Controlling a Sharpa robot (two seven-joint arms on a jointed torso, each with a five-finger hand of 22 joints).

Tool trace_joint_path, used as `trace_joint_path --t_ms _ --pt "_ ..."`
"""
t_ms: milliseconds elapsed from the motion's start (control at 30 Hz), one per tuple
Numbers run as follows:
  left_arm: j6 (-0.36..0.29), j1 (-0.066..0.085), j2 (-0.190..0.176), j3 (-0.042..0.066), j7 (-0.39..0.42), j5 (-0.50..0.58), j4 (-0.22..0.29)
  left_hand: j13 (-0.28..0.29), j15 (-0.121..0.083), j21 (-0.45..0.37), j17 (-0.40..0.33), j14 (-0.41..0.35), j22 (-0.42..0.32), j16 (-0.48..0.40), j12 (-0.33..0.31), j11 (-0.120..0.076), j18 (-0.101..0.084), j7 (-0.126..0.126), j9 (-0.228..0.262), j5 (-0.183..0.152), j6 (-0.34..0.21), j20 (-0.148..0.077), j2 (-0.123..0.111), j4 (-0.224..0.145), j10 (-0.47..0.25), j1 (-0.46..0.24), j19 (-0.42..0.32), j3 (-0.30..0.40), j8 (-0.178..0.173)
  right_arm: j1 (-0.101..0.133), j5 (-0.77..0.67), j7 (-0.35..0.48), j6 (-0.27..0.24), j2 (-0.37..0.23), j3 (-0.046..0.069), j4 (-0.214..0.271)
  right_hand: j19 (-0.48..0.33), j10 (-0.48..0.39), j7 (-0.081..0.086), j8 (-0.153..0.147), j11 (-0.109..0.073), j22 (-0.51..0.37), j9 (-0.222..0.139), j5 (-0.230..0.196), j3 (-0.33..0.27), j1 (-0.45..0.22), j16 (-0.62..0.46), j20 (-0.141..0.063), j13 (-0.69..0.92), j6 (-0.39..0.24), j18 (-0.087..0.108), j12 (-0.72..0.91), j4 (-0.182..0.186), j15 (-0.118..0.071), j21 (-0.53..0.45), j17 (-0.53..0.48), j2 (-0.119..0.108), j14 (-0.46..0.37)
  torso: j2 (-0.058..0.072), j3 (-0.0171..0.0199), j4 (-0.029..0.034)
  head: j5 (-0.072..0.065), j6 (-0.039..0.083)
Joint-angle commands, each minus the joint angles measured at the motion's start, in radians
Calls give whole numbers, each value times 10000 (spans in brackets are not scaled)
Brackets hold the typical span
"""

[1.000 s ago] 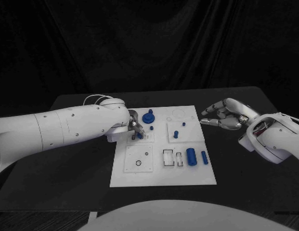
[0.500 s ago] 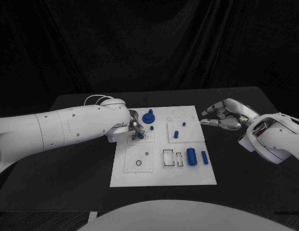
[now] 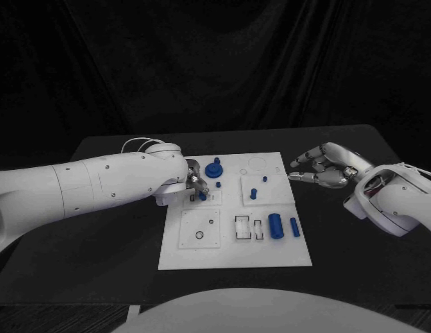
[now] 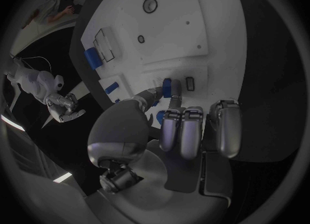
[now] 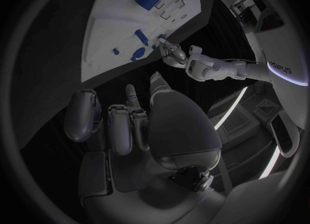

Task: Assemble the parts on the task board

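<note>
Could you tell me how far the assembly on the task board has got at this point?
Early to midway, I'd judge. A blue knob-shaped part and small blue pegs already stand on the task board. The left robot hand pinches a small blue part at the board. Two blue cylinders lie loose; the right robot hand hovers empty.

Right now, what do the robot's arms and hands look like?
Both arms are thick, smooth white tubes dotted with small dark screws. The left arm has thin pale cables looping near its wrist. The right arm shows a red patch in a gap near its wrist. The left hand and right hand are shiny silver metal with rounded, jointed fingers.
</note>
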Motion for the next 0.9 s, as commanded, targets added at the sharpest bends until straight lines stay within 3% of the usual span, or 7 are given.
trace_joint_path --t_ms 33,333,400,433,567,667,900 --pt "-50 -47 13 -13 111 5 22 2634 -77 -34 2633 1056 1146 26 36 -75 -34 -62 5 -25 -19 12 137 -42 1064 21 40 99 22 -31 -50 -145 50 -5 6 4 -37 1025 10 -6 76 1623 -24 -23 -43 44 -38 27 2634 59 209 26 8 84 -62 1811 109 822 -4 3 1 4 -1" --pt "51 -59 5 -13 86 5 46 2634 -74 -46 2633 1056 1143 26 36 -68 -32 -53 -9 -148 9 12 112 -22 1064 -42 36 113 -21 -54 -50 -149 55 -7 6 5 -37 1025 10 -6 76 1623 -24 -23 -43 44 -38 27 2634 59 209 26 8 84 -62 1811 109 822 -4 1 0 2 -1" --pt "81 -61 -3 -13 85 5 53 2634 -71 -75 2633 1056 1137 26 36 -71 -27 -60 -34 -733 65 17 89 50 1064 -169 25 82 -111 -60 -50 -149 54 -9 6 4 -37 1025 10 -6 76 1623 -24 -23 -43 44 -38 27 2634 59 209 26 8 84 -62 1811 109 822 -2 2 0 2 -1" --pt "102 -63 -8 -13 87 5 56 2634 -65 -106 2633 1056 1130 26 36 -57 -24 -55 -78 -1585 106 30 65 222 1064 -360 11 -71 -224 -66 -50 -148 55 -9 6 2 -37 1025 10 -6 76 1623 -24 -23 -43 44 -38 27 2634 59 209 26 8 84 -62 1811 109 822 0 1 0 4 -1" --pt "133 -69 -14 -13 93 5 51 2634 -12 -150 2633 1056 1134 26 36 0 -19 18 -178 -2941 255 64 -87 904 1064 -1025 0 -844 -419 -88 -50 -147 60 -8 6 -3 -42 1025 13 -14 80 1620 -30 -21 -53 50 -44 31 2634 59 211 26 4 87 -73 1805 110 819 -5 -1 2 16 -1" --pt "154 -73 -12 -13 91 5 34 2634 7 -179 2633 1056 1143 26 36 26 -14 38 -227 -3535 321 87 -143 1282 1064 -1302 -2 -1358 -561 -111 -50 -143 64 -7 6 -6 -42 1025 13 -14 80 1620 -30 -21 -53 50 -44 31 2634 59 211 26 4 87 -73 1805 110 819 -14 -2 2 8 -1" --pt "200 -81 -9 -13 79 5 -21 2634 51 -352 2633 1056 1020 26 36 72 38 86 -178 -3687 279 125 -86 1702 1064 -1523 -172 -1867 -688 -171 -50 -139 67 -13 7 -12 -42 1025 13 -14 80 1620 -30 -21 -53 50 -44 31 2634 59 211 26 4 87 -73 1805 110 819 -10 0 1 23 -1"
